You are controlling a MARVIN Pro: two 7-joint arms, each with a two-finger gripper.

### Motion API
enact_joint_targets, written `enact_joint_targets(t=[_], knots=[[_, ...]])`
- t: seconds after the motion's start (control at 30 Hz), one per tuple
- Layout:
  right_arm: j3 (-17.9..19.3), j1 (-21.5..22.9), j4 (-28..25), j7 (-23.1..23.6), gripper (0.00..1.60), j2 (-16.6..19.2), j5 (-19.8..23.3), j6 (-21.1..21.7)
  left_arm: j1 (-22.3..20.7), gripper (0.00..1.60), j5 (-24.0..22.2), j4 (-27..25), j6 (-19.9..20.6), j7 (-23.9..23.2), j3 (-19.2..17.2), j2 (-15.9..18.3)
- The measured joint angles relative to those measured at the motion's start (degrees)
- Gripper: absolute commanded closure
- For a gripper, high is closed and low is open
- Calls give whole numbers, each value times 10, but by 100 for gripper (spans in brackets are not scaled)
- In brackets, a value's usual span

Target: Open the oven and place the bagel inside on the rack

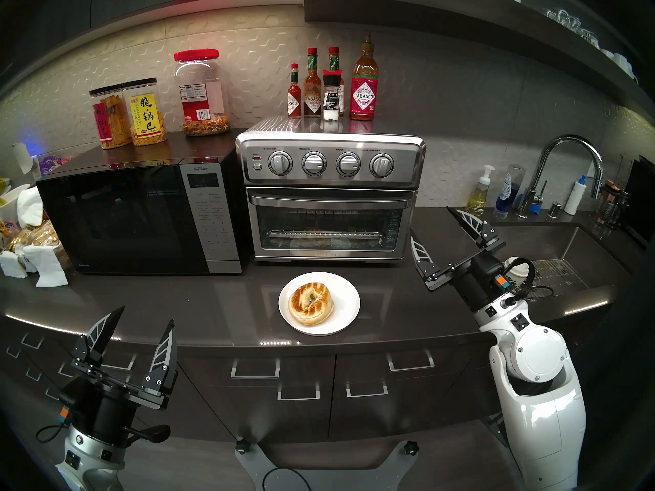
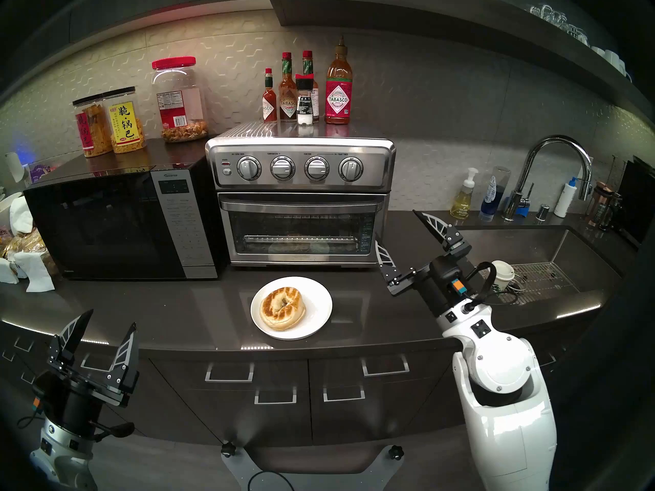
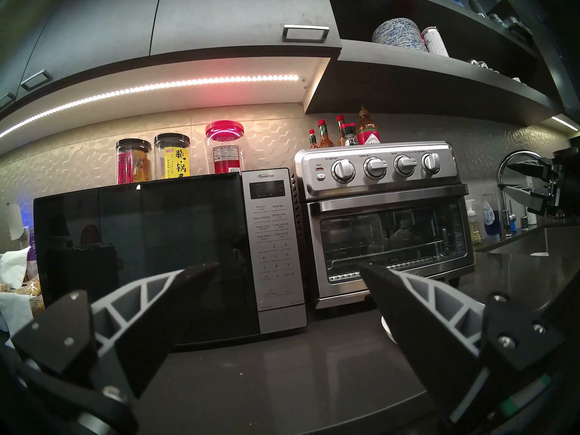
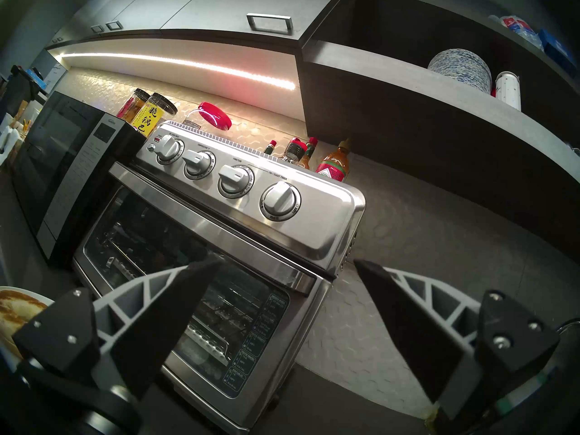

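The stainless oven (image 1: 329, 168) stands at the back of the counter with its glass door shut and the bar handle (image 1: 329, 200) up. Through the glass I see the wire rack (image 1: 328, 234). The toasted bagel (image 1: 311, 303) lies on a white plate (image 1: 349, 295) in front of the oven. My right gripper (image 1: 429, 218) hovers open and empty just right of the oven's door; in its wrist view the right gripper (image 4: 287, 261) faces the oven's (image 4: 251, 211) right front corner. My left gripper (image 1: 146, 315) is open and empty, low at the counter's front edge, left of the plate.
A black microwave (image 1: 134, 214) stands left of the oven with snack jars (image 1: 145, 113) on top. Sauce bottles (image 1: 363, 86) stand on the oven. To the right lie a sink (image 1: 553, 242), a faucet (image 1: 567, 160) and a paper cup (image 1: 515, 267). Napkins and bags (image 1: 32, 238) crowd the far left.
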Motion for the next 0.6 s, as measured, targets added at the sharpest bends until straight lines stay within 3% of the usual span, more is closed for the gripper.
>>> enact_joint_targets(t=[0.6], knots=[[0, 0, 0, 0, 0, 0, 0, 0, 0, 0, 0, 0, 0, 0, 0, 0]])
